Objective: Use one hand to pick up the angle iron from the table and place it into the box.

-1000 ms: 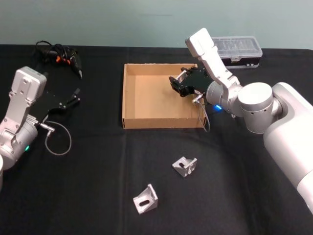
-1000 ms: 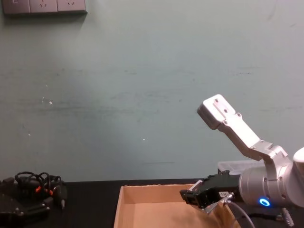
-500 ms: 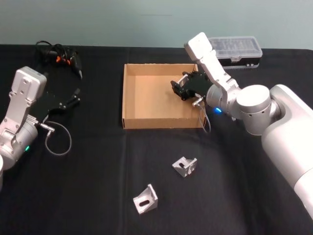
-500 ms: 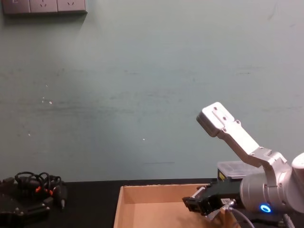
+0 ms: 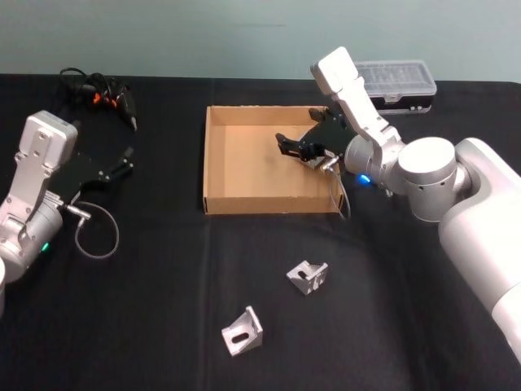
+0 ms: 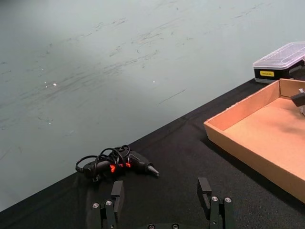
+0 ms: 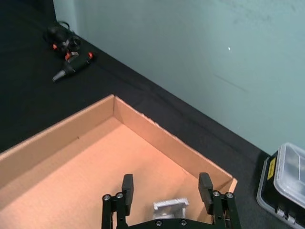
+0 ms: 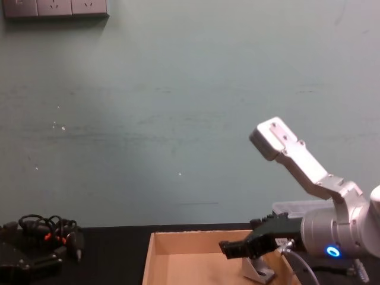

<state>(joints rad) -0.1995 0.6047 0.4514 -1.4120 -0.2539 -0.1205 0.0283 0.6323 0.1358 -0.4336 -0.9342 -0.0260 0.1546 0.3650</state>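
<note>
- Left gripper (image 5: 114, 169): parked at the left of the table (image 5: 163, 309), fingers spread, nothing held.
- Box (image 5: 244, 199): set mid-table.
- Right gripper (image 5: 289, 147): held over the box's right part, fingers wide apart, empty.
- Angle iron (image 7: 170, 206): recorded by the right wrist and chest views on the box floor beneath that gripper.
- Farther bracket (image 5: 308, 277) and nearer bracket (image 5: 242, 331): recorded by the head view on the table before the box.

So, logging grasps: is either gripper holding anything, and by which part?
Nothing: right gripper open over the angle iron in the box; left gripper open, parked.

Flat black table (image 5: 163, 309), wide tan cardboard box (image 5: 269, 204) toward the back, small silver metal corner piece (image 5: 308, 277) near the front, second silver corner piece (image 5: 242, 331) close by, black tool with tangled cord (image 5: 98, 94) back left, clear-lidded black plastic case (image 5: 395, 81) back right.
</note>
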